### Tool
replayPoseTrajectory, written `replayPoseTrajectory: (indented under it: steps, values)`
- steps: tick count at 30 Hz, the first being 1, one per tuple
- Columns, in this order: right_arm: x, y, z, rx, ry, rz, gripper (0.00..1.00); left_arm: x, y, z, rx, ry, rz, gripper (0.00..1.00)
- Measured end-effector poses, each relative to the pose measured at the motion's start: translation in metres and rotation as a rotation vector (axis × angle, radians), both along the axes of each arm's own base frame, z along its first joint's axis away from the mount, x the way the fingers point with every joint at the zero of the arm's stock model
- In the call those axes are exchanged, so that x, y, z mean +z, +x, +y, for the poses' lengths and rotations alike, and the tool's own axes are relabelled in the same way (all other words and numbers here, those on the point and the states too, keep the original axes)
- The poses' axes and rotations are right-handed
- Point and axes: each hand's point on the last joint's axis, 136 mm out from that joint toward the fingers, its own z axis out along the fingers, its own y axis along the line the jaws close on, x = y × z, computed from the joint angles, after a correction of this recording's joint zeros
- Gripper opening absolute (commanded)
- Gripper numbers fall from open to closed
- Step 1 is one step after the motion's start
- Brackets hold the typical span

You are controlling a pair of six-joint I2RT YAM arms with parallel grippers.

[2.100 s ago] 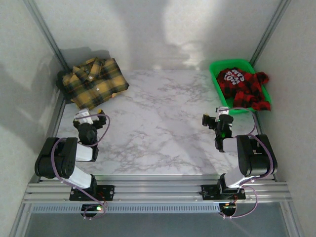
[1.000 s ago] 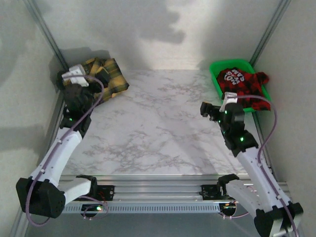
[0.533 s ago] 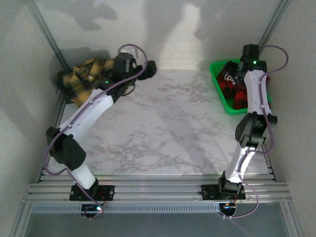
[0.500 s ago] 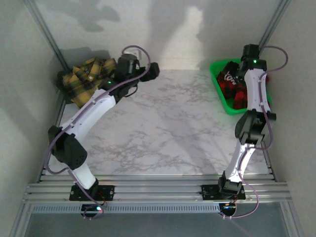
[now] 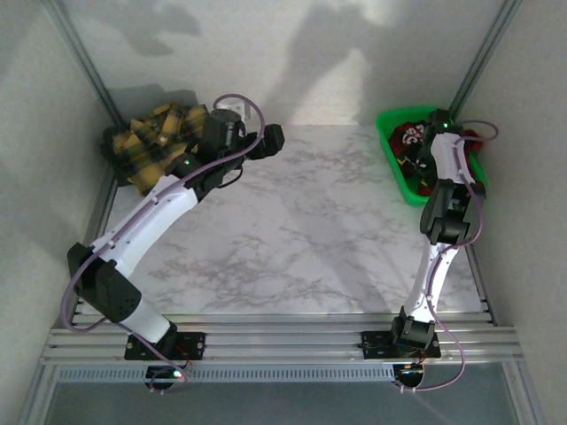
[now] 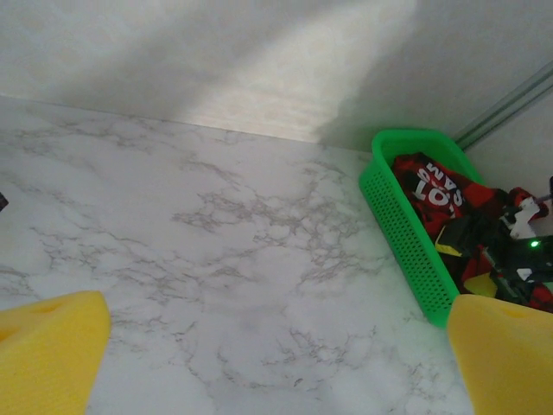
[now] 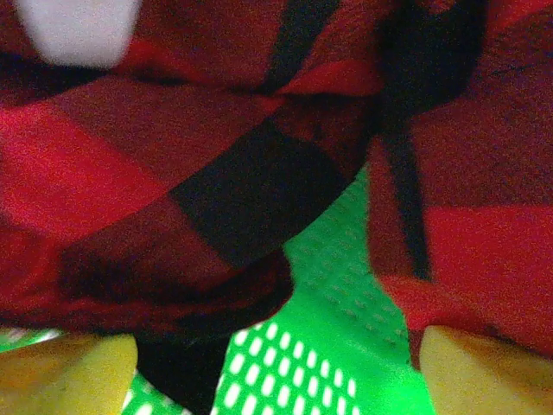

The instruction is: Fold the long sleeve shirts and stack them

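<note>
Both arms, tucked by their bases two seconds back, now stretch to the far side of the table (image 5: 292, 230), and over the last half second the right one has dipped deeper into the green tray (image 5: 399, 181) at 2 o'clock. Its right gripper (image 7: 276, 363) is down among the red-and-black shirt (image 7: 173, 130), which lies crumpled in that tray; the fingers (image 7: 65, 367) stand apart, with cloth and green mesh ahead of them and nothing pinched. The left gripper (image 5: 273, 139) hovers over bare marble at 11 o'clock, jaws wide and empty, just on the 3 o'clock side of the yellow-and-black shirt (image 5: 159, 142). That shirt sits as a loose bundle at 10 o'clock; whether it counts as folded I cannot tell. As I judge it, the task is barely begun: the red shirt has yet to leave the tray, be spread and be folded, and nothing is stacked
</note>
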Motion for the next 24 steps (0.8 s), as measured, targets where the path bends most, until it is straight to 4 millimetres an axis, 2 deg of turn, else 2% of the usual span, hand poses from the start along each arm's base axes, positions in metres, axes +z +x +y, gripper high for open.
replayPoseTrajectory:
  steps: [2, 7, 14, 16, 24]
  values:
    - [-0.008, -0.002, -0.005, -0.034, -0.018, 0.015, 0.72, -0.001, -0.002, 0.009, 0.018, -0.005, -0.001, 1.0]
    - [-0.025, -0.01, -0.016, -0.1, -0.073, 0.042, 0.69, -0.004, -0.001, 0.027, 0.059, -0.016, 0.0, 1.0]
    - [-0.033, -0.004, -0.031, -0.132, -0.155, -0.003, 0.68, -0.009, -0.003, 0.038, 0.081, -0.02, 0.005, 1.0]
    - [-0.037, -0.003, -0.032, -0.135, -0.161, -0.005, 0.59, -0.01, -0.004, 0.039, 0.081, -0.021, 0.007, 0.99]
    - [-0.031, 0.011, -0.027, -0.165, -0.188, -0.062, 0.08, 0.004, -0.007, 0.056, 0.114, -0.041, -0.024, 1.0]
